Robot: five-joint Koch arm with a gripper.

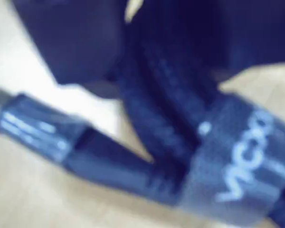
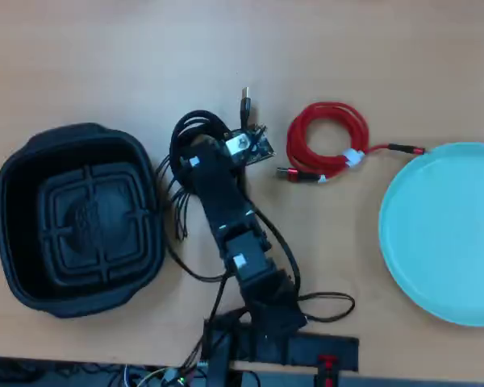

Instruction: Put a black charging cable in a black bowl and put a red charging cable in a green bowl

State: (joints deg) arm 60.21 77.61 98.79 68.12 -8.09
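At frame centre the arm [image 2: 226, 201] reaches over the black charging cable [image 2: 195, 129]. The empty black bowl [image 2: 16, 234] sits left, the red charging cable [image 2: 327, 149] just beside the empty green bowl [image 2: 444, 234] right, on the desk [image 2: 105, 56].

- The table [image 2: 89, 56] is a light, warm wood-tone surface that fills almost the whole overhead view.
- In the wrist view the same pale table [image 1: 33, 199] shows as a blurred cream patch in the lower left.
- Below the table's near edge, at the bottom left of the overhead view, lies a dark strip [image 2: 32, 372] too dim to make out.
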